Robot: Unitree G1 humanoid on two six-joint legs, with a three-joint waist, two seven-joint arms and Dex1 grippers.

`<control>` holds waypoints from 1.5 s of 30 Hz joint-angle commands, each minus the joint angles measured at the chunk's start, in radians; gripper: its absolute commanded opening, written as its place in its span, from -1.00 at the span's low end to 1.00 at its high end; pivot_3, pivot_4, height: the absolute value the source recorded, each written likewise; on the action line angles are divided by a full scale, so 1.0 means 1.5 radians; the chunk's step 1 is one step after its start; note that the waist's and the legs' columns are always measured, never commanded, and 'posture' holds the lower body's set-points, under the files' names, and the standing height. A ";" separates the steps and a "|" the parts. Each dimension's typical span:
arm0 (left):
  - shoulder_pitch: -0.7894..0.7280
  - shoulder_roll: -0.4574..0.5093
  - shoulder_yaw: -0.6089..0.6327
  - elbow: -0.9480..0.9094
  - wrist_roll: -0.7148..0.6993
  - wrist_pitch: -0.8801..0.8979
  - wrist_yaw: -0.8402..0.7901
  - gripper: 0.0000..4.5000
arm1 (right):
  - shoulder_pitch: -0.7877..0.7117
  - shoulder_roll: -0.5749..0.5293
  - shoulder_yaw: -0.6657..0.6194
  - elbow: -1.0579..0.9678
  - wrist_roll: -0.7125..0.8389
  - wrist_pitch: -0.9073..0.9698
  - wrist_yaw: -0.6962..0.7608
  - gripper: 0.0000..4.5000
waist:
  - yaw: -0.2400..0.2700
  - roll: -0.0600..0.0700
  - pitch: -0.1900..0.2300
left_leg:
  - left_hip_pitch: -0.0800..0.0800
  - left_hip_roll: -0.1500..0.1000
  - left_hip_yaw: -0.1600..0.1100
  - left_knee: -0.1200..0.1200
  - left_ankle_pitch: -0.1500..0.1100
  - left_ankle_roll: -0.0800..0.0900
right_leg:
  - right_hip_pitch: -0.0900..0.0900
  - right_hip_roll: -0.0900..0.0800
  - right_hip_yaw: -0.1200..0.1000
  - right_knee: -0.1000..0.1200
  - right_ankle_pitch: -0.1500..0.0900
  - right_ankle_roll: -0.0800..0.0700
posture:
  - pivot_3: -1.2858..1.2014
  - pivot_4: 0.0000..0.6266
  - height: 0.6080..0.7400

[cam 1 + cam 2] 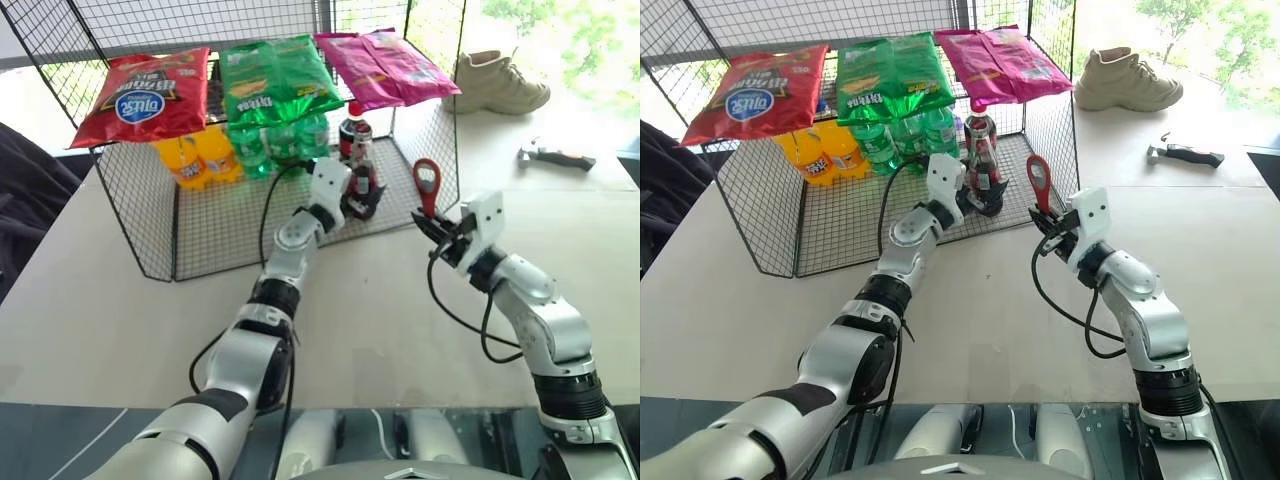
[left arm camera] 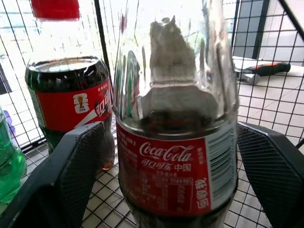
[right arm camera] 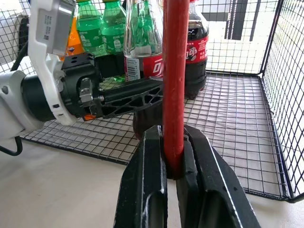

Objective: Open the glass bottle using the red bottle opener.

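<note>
**Opener Raised, Bottle Flanked at the Mouth of the Wire Rack**

Robot arms reach from six o'clock across a pale table (image 1: 90,300) toward a black wire rack (image 1: 150,240) standing at about eleven o'clock. At four o'clock from the rack, the right gripper (image 1: 432,227) is clamped tight on the handle of the red bottle opener (image 1: 427,186), which stands upright with its oval ring head on top. The right wrist view confirms it: both black fingers (image 3: 147,190) press against the red handle (image 3: 175,85) from either side.

At twelve o'clock from the head camera, the left gripper (image 1: 360,203) sits at the rack's open front with its jaws spread wide. The glass bottle (image 1: 361,172) stands upright on the rack's wire floor between them. In the left wrist view the bottle (image 2: 173,142) rises between the two fingers (image 2: 78,175), its red label facing the camera; a narrow gap shows on each side, so the fingers flank the glass but are not closed on it.

Just behind the glass bottle, toward twelve o'clock, stands a fatter plastic cola bottle (image 1: 353,130) with a red cap. Green bottles (image 1: 275,145) and orange ones (image 1: 195,158) line the rack toward nine o'clock. Red (image 1: 145,95), green (image 1: 275,80) and pink (image 1: 385,65) snack bags lie across the rack's top. Well apart, at two o'clock, a beige shoe (image 1: 500,82) and a hammer (image 1: 555,155) rest on the table.
</note>
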 commanded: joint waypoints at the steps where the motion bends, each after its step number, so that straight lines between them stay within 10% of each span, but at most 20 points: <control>1: -0.041 -0.013 0.009 0.030 0.003 -0.028 0.004 0.98 | -0.001 0.004 0.001 -0.035 0.002 -0.008 0.000 -1.00 | 0.000 0.000 0.000 | 0.000 0.000 0.000 0.000 0.000 0.000 | 0.000 0.000 0.000 0.000 0.000 0.000 | 0.03 -0.52 0.88; 14: -0.124 -0.017 0.024 0.145 0.021 -0.056 0.022 0.98 | 0.005 0.002 -0.001 -0.039 -0.002 -0.005 -0.001 -1.00 | -0.010 0.000 0.000 | 0.000 0.000 0.000 0.001 0.000 0.000 | 0.000 0.000 0.000 0.001 0.000 0.000 | 0.03 -0.52 0.88; 19: -0.127 -0.017 0.025 0.156 0.031 -0.061 0.023 0.25 | 0.004 0.002 -0.002 -0.039 -0.003 -0.005 -0.002 -1.00 | -0.012 0.000 0.000 | 0.000 0.000 0.000 0.001 0.000 0.000 | 0.000 0.000 0.000 0.001 0.000 0.000 | 0.03 -0.52 0.88; 28: -0.105 -0.014 0.019 0.117 0.036 -0.063 -0.007 0.24 | 0.000 -0.001 -0.006 -0.035 -0.007 -0.009 -0.002 -1.00 | -0.014 0.000 0.000 | 0.000 0.000 0.000 0.001 0.000 0.000 | 0.000 0.000 0.000 0.003 0.000 0.000 | 0.03 -0.52 0.88; 45: 0.221 0.135 0.018 -0.555 -0.219 0.295 -0.313 0.24 | -0.021 -0.015 -0.022 -0.004 -0.007 -0.018 0.009 -1.00 | -0.029 0.000 0.000 | -0.001 0.000 0.002 0.002 0.000 0.000 | -0.004 0.000 0.002 0.006 0.000 0.000 | 0.03 -0.52 0.88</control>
